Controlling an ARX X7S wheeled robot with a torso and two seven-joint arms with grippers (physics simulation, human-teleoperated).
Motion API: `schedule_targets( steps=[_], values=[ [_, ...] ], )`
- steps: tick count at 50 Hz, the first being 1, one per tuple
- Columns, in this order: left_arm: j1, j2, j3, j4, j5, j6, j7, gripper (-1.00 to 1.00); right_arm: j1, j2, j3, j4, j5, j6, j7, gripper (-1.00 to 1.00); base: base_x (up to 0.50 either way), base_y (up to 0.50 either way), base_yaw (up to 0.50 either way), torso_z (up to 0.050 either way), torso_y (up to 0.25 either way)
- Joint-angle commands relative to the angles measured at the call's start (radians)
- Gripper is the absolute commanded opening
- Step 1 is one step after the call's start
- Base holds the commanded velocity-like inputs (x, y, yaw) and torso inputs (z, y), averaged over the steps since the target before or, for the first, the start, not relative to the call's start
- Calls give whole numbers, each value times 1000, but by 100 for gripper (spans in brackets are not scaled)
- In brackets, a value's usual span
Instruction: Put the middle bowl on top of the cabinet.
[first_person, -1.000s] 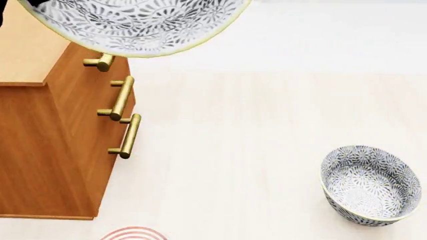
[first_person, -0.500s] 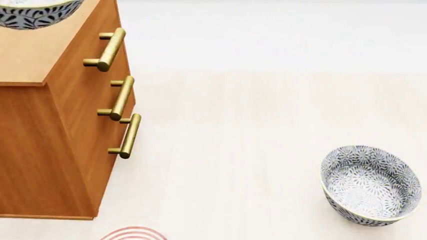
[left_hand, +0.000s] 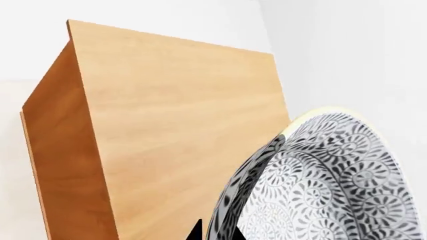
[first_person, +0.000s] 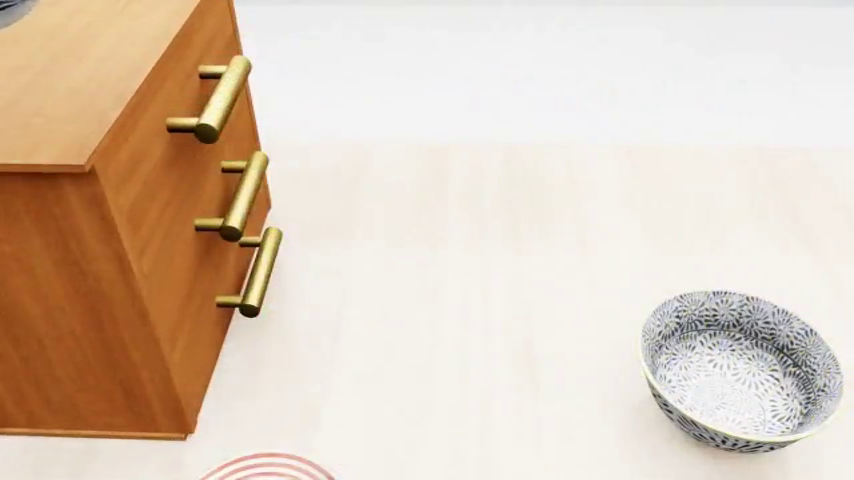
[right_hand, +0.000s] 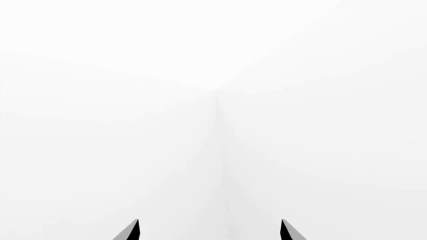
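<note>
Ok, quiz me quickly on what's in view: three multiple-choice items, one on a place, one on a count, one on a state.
1. Where is the bowl in the head view?
A) on the cabinet top
B) on the pale surface right of the cabinet, apart from it
C) on the red-ringed plate

2. How many handles does the cabinet have?
A) two
B) three
C) four

3. How do the right jaws stand?
A) shut on a bowl
B) shut on a handle
C) open, empty

Answers:
1 B, it stands alone on the pale surface.
2 B, three brass bars run down the front.
3 C, the tips are apart with only white between them.
</note>
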Motion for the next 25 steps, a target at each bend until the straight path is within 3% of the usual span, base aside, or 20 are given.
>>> schedule_targets(
  steps=[1, 17, 25],
  values=[
    [38, -14, -18, -52, 17, 84, 64, -100, -47, 40, 1, -2, 7, -35, 46, 100, 0, 0, 0, 0, 0],
    [139, -12, 18, -137, 54, 82, 173, -100, -81, 40, 21, 4, 21, -83, 56, 100, 0, 0, 0, 0, 0],
    [197, 26, 1, -224, 26, 69, 259, -100, -66, 57, -2, -2, 3, -59, 74, 100, 0, 0, 0, 0, 0]
  ],
)
